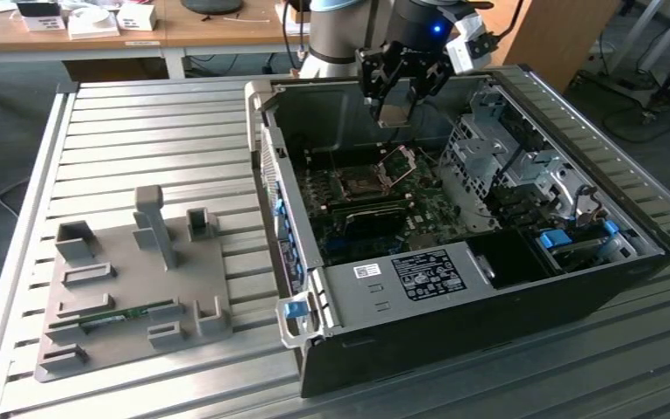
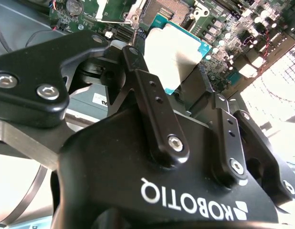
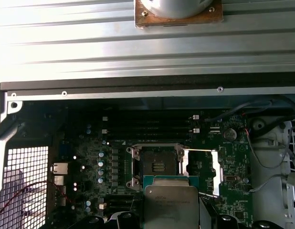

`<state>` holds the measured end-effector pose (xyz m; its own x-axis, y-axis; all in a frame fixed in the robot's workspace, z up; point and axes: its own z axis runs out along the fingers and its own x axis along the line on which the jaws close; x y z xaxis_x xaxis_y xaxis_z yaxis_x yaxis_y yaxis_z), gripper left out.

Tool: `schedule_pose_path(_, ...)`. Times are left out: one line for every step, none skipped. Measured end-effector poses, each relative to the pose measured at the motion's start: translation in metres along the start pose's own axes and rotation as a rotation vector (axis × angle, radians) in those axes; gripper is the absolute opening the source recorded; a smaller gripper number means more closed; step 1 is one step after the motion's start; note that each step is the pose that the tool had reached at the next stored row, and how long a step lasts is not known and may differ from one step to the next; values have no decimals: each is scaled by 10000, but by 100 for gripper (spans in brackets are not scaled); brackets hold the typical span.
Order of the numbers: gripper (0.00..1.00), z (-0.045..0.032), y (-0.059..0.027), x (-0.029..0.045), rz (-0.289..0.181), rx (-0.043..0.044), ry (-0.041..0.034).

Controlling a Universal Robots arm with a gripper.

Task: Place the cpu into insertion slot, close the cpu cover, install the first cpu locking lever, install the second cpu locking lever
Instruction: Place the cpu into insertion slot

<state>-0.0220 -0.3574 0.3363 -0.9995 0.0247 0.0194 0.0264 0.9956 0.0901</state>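
Clamping the cpu (image 1: 393,112) firmly in the gripper (image 1: 396,106), hovers over the open computer case (image 1: 463,336), near the empty insertion slot (image 3: 157,167), with the cpu cover (image 3: 200,151) swung open beside it.

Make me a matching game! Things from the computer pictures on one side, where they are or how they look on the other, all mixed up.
Things:
1. cpu
2. insertion slot
3. cpu cover
4. green memory stick

States:
A. lying on the grey holder
B. flipped open beside the slot
C. held in the gripper above the slot
D. empty and uncovered

Pairs: 1-C, 2-D, 3-B, 4-A
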Motion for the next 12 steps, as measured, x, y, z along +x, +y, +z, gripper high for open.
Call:
schedule_pose_path(54,2,0,0,0,1,0)
schedule_pose_path(54,2,0,0,0,0,0)
schedule_pose_path(54,2,0,0,5,1,-1)
schedule_pose_path(54,2,0,0,11,0,-1)
schedule_pose_path(54,2,0,0,21,0,-2)
schedule_pose_path(54,2,0,0,29,-1,-3)
schedule_pose_path(54,2,0,0,29,0,-3)
schedule_pose_path(54,2,0,0,31,-1,-3)
schedule_pose_path(54,2,0,0,31,0,-3)
schedule_pose_path(54,2,0,0,31,-1,-3)
schedule_pose_path(54,2,0,0,31,-1,-3)
schedule_pose_path(54,2,0,0,31,0,-3)
